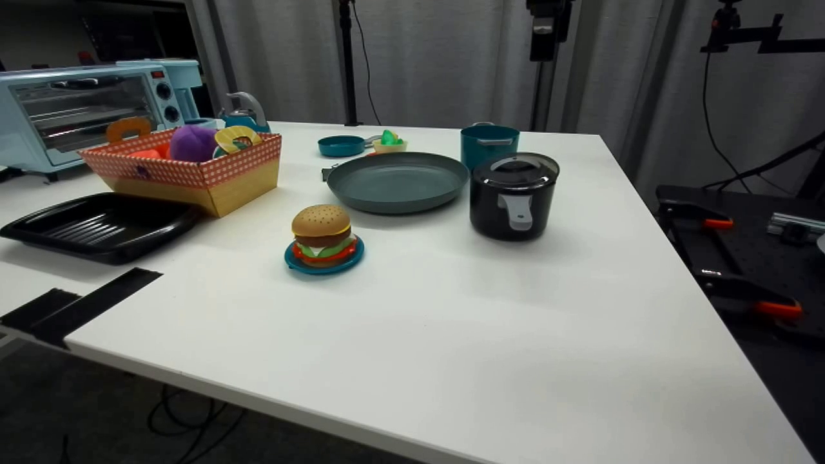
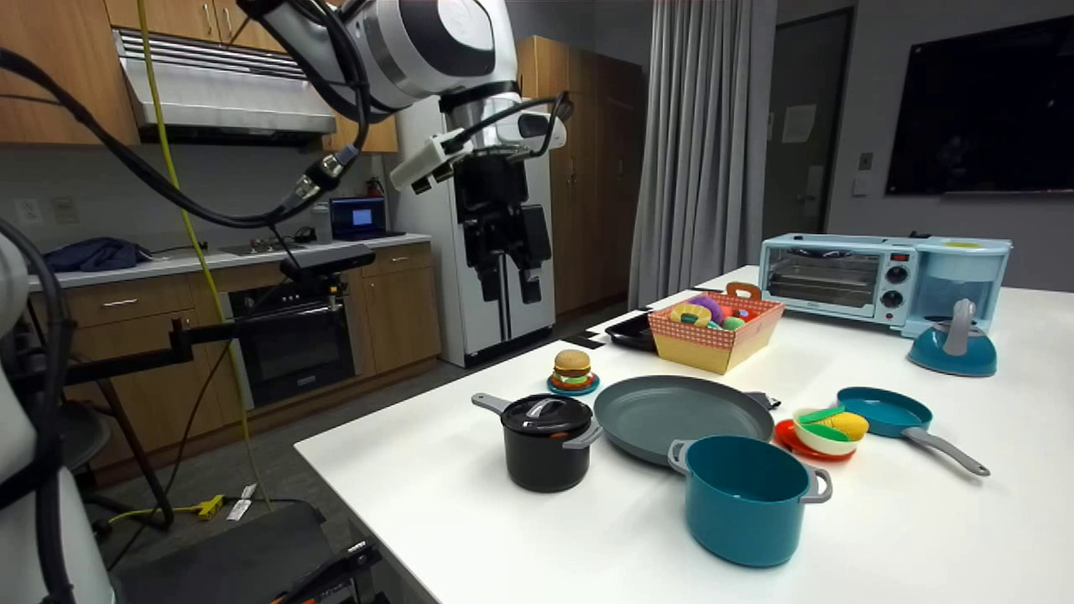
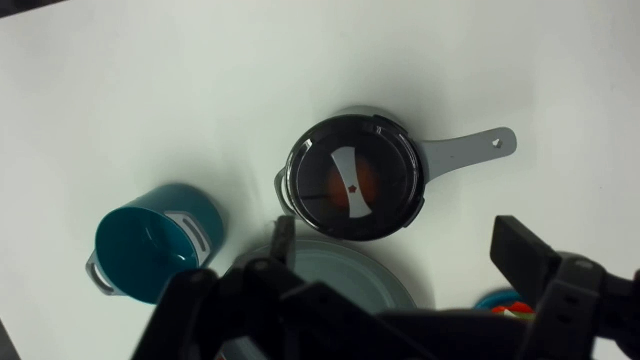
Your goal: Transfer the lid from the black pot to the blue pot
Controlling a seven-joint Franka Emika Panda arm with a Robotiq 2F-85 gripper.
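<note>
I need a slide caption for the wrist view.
Past the open pincer, the lid sits on the black pot, the blue pot stands uncovered, and the grey-green pan is partly hidden.

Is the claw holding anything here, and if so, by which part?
Nothing is held: the claw is open, and the lid sits on the black pot.

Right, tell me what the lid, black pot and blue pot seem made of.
Lid: glossy, probably see-through plastic or glass: rim glints, and an orange patch apparently showing through.
Black pot: smooth, satiny, probably plastic, perhaps coated metal; soft sheen on its side.
Blue pot: smooth, probably moulded plastic or perhaps painted metal, with even colour and interior glints.
</note>
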